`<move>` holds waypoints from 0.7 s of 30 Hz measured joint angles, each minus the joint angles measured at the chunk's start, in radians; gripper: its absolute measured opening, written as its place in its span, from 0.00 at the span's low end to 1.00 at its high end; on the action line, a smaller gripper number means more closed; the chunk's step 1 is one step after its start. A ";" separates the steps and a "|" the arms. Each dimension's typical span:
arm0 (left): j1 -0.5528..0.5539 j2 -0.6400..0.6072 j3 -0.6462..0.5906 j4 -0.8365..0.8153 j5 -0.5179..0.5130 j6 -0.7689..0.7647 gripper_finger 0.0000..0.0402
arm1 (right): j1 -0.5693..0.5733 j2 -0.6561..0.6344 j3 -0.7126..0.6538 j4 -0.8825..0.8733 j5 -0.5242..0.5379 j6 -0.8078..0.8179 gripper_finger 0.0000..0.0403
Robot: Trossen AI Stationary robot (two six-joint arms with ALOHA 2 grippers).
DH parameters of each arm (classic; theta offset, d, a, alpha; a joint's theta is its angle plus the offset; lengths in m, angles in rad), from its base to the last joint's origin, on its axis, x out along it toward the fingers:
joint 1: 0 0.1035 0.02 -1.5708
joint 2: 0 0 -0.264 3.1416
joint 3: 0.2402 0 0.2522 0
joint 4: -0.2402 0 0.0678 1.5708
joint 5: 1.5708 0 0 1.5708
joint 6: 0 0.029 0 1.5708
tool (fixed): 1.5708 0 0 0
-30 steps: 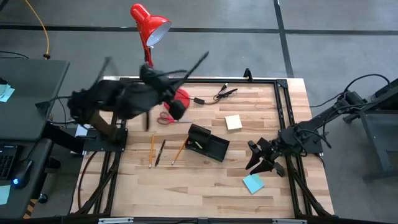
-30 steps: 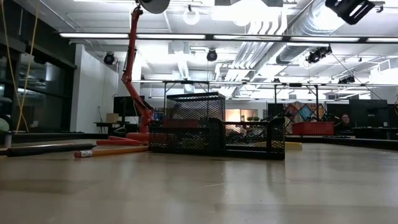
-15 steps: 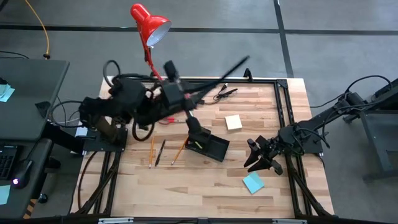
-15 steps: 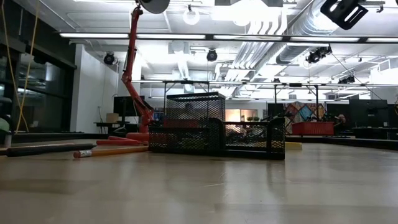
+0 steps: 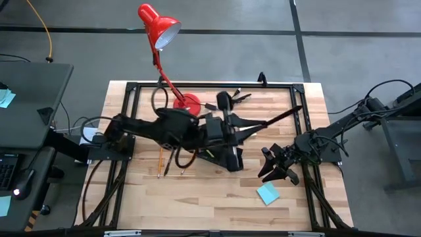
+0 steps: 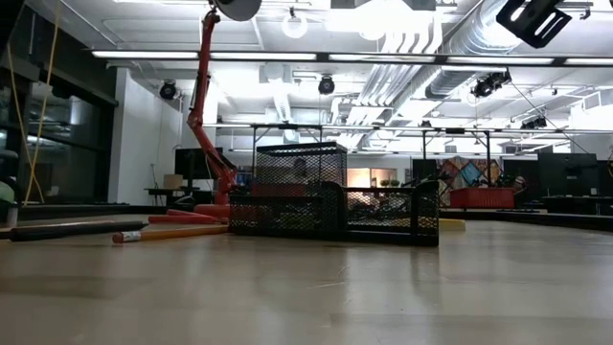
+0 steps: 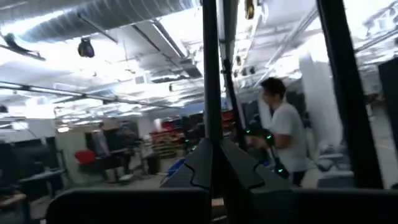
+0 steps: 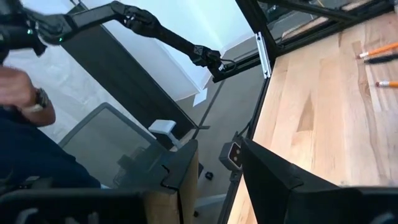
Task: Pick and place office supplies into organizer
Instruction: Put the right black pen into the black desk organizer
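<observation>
Room: open workshop with bright strip lights and ducting overhead; a person in a pale shirt stands far off beyond the table.
Table: pale wooden tabletop (image 5: 210,197) inside a black metal frame.
Left arm: stretched from the left side across the middle of the table, lying over the organizer; the left gripper (image 7: 212,152) points out into the room. A thin dark rod rises from between its fingers in the wrist view. The pincer is closed on it, but I cannot tell what it is.
Right arm: waits at the right edge; the right gripper (image 5: 275,172) hangs with its fingers spread apart and nothing between them.
Lamp: red desk lamp (image 5: 160,20) at the far edge, not part of the job.
Organizer: low black mesh tray with compartments (image 6: 335,196), mid-table, mostly hidden under the left arm from above.
Sticky pad: small teal-blue square pad (image 5: 268,193), near right, just beside the right gripper.
Loose sticks: two thin orange-yellow pencils (image 5: 160,160) and a dark pen (image 5: 169,162), side by side on the wood left of the organizer.
Step in hand: judged as the left arm working over the organizer, likely on a delivery.
Next move: probably settling the left gripper over one compartment, then fetching a pencil or the pen; the right gripper is well placed to drop onto the teal pad.
</observation>
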 joint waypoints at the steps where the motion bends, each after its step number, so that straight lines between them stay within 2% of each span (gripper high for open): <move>1: 0.000 0.005 0.000 -0.014 0.008 -0.015 0.00 | 0.000 0.000 0.000 -0.002 -0.004 0.004 0.29; 4: 0.000 0.023 -0.021 0.002 0.056 -0.017 0.00 | 0.000 0.000 0.000 -0.012 -0.007 0.005 0.29; 7: -0.007 0.026 -0.081 0.040 0.033 -0.032 0.00 | 0.000 0.000 0.000 -0.016 -0.012 0.025 0.29; 11: -0.013 0.008 -0.221 0.238 0.014 -0.054 0.00 | 0.000 0.000 0.000 -0.018 -0.016 0.030 0.29; 15: -0.022 -0.048 -0.467 0.485 -0.028 -0.098 0.00 | 0.000 0.000 0.000 -0.020 -0.020 0.034 0.29; 17: -0.033 -0.107 -0.613 0.596 -0.082 -0.077 0.00 | 0.000 0.000 0.000 -0.022 -0.033 0.052 0.29; 21: -0.046 -0.292 -0.875 0.657 -0.260 -0.097 0.00 | 0.000 0.000 0.000 -0.035 -0.038 0.057 0.29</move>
